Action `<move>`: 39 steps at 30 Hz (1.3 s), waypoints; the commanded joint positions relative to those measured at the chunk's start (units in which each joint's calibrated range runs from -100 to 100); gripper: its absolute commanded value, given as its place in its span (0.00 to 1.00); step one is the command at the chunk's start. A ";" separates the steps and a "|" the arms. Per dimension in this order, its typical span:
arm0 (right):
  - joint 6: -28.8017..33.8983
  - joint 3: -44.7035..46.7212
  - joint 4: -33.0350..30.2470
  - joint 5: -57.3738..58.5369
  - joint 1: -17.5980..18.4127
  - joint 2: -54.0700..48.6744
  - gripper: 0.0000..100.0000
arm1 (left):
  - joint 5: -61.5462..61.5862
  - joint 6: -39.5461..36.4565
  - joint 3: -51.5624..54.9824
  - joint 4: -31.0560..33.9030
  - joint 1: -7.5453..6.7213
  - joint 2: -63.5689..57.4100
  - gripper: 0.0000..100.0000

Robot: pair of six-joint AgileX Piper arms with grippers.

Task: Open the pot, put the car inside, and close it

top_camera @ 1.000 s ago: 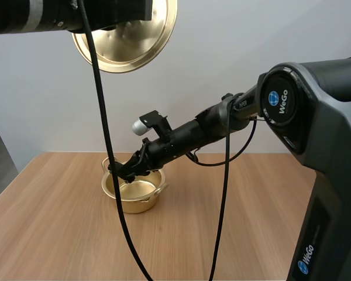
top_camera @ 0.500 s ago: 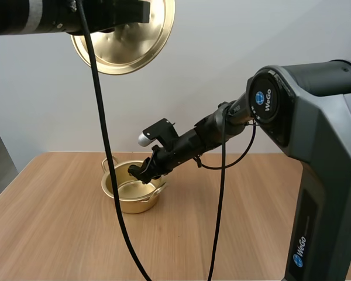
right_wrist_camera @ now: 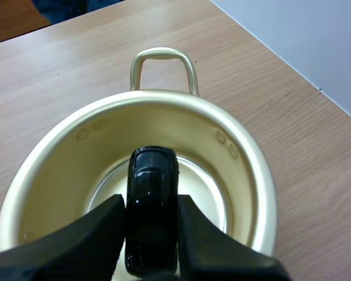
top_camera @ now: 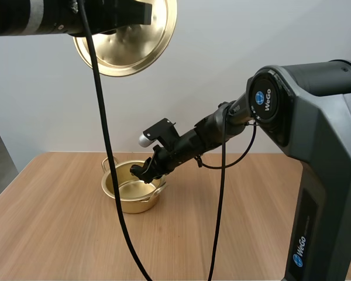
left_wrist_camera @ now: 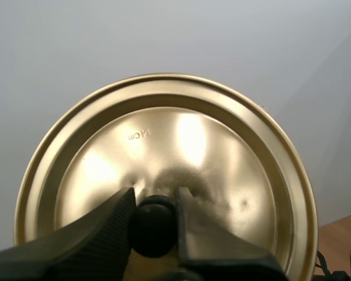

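A brass pot (top_camera: 131, 187) stands open on the wooden table, left of centre. My right gripper (top_camera: 141, 171) hovers just over its rim, shut on a small black toy car (right_wrist_camera: 151, 205) that hangs above the pot (right_wrist_camera: 134, 175). High up at the left, my left gripper (top_camera: 128, 9) holds the brass lid (top_camera: 131, 44) in the air. Up close, the left fingers (left_wrist_camera: 105, 225) pinch the lid's black knob (left_wrist_camera: 154, 225), and the lid's (left_wrist_camera: 164, 164) shiny top side faces the camera.
The wooden table (top_camera: 76, 246) spreads wide around the pot, with bare room in front and to the right. The right arm's grey base column (top_camera: 322, 175) rises at the right edge.
The right gripper drew back from over the pot's far left rim and down to low over its middle, then stayed nearly still. The lid shifted slightly.
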 commanded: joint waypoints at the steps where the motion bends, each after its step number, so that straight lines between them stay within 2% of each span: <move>1: -0.01 0.00 0.05 -0.11 0.03 0.02 0.38 | 0.03 -0.03 -0.02 -0.01 0.04 -0.03 0.00; 7: -0.01 0.00 0.05 -0.11 0.03 0.02 0.40 | 0.86 -0.03 -0.02 -0.01 0.04 -0.03 0.00; 14: 0.28 0.00 0.05 -0.11 0.03 0.02 0.69 | 0.99 -0.03 -0.02 -0.01 0.04 -0.03 0.00; 19: 0.80 0.00 0.05 -0.11 0.03 0.02 0.68 | 1.03 -0.03 0.11 0.97 0.04 -0.03 0.00; 21: 0.80 0.00 0.51 -0.11 0.03 -0.22 0.62 | 1.03 -0.03 0.11 1.51 0.04 -0.03 0.00; 22: 0.80 0.00 0.73 -0.37 0.03 -0.53 0.52 | 1.03 -0.03 0.11 1.63 0.04 -0.03 0.00; 24: 1.18 0.00 1.46 -1.83 -0.15 -1.67 0.24 | 1.03 -0.03 0.11 2.19 0.04 -0.03 0.00; 25: 1.18 0.00 1.89 -2.52 -0.35 -2.53 0.06 | 1.03 -0.03 0.11 2.57 0.04 -0.03 0.00; 26: 1.18 0.00 2.72 -3.71 -0.76 -3.65 0.00 | 1.03 -0.03 0.11 3.11 0.04 0.11 0.00; 31: 1.18 0.00 8.30 -5.52 -4.44 -11.32 0.00 | 1.03 -0.03 0.82 4.07 0.04 2.97 0.00; 34: 1.18 0.00 8.92 -5.52 -7.97 -16.66 0.00 | 2.10 0.01 1.75 4.77 0.04 5.67 0.00; 39: 6.61 0.16 8.73 -3.75 -14.62 -23.67 0.00 | 10.31 4.45 1.75 7.85 -0.03 12.33 0.00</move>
